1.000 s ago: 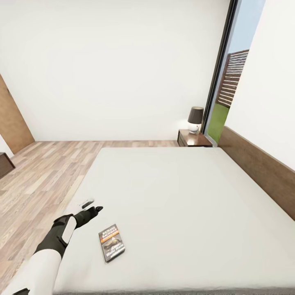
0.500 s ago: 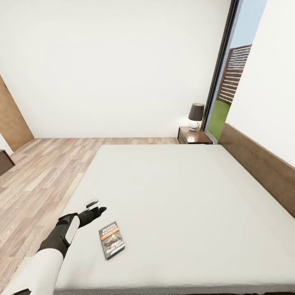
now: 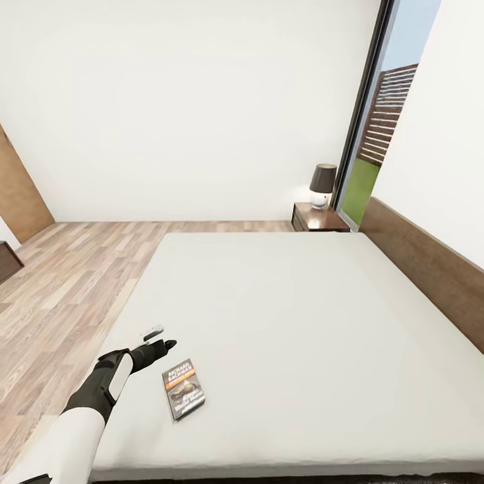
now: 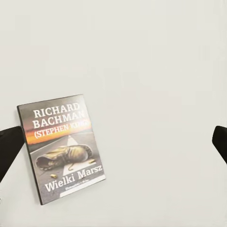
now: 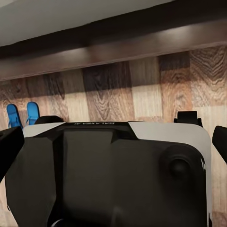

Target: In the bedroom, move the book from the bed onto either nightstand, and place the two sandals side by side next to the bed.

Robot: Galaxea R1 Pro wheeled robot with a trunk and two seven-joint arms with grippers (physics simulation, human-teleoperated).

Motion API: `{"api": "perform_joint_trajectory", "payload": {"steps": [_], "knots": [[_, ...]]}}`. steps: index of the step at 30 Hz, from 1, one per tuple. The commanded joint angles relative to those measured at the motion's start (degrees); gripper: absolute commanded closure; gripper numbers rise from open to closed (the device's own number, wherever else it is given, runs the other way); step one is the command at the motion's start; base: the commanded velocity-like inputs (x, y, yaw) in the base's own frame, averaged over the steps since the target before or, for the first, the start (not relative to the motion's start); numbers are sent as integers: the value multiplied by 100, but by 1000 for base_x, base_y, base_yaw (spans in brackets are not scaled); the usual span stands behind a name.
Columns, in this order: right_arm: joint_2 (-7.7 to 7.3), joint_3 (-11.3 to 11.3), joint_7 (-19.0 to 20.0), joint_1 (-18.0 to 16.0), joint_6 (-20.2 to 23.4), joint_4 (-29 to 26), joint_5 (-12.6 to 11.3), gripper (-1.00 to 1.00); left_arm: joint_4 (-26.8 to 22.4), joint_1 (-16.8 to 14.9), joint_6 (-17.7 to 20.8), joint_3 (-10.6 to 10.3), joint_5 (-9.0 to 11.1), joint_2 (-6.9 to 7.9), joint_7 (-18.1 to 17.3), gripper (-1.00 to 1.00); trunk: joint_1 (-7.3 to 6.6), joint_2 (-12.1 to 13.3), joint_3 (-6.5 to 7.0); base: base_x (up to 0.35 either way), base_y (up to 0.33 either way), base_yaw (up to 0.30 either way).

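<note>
The book (image 3: 183,388) lies flat on the off-white mattress of the bed (image 3: 302,323), near its foot edge, at about seven o'clock in the head view. The left claw (image 3: 161,344) hovers over the mattress just beside the book, at its ten o'clock, not touching it; in the left wrist view its two dark fingertips (image 4: 9,149) stand wide apart, spread and empty, with the book (image 4: 61,146) near one of them. Far off at one o'clock, the nightstand (image 3: 319,218) carries a dark-shaded lamp (image 3: 322,185) beside the window. The right wrist view shows the right claw (image 5: 113,146) spread apart over the robot's base, the wood floor (image 5: 142,90) and the two sandals (image 5: 21,114) lying side by side near the bed frame.
</note>
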Motion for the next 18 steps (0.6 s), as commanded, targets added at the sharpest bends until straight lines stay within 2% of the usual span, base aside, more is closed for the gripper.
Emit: {"api": "perform_joint_trajectory", "payload": {"steps": [1,4,7,11,15,18], "knots": [[0,21,31,-11,-37,28,-45,-100,-5,-5,40,22,16,-3,-9,-100,2,-8,-18,0,0,0],[0,25,28,-11,-37,28,-48,-100,-5,-5,49,16,-6,-6,36,-100,2,-8,-45,0,0,0],[0,23,24,-11,-37,28,-65,-100,-7,-5,63,-17,-15,-12,279,-100,2,-8,-72,0,0,0],[0,24,27,-11,-37,28,-85,-100,-13,-5,75,-216,-17,-127,565,-100,2,-8,-109,0,0,0],[0,22,37,-11,-38,28,-92,-100,-27,-8,136,-379,-23,-182,638,-100,2,-8,-145,0,0,0],[0,21,39,-11,-38,28,-88,-100,-70,-31,542,-414,-21,-180,653,-100,2,-8,-172,0,0,0]]}}
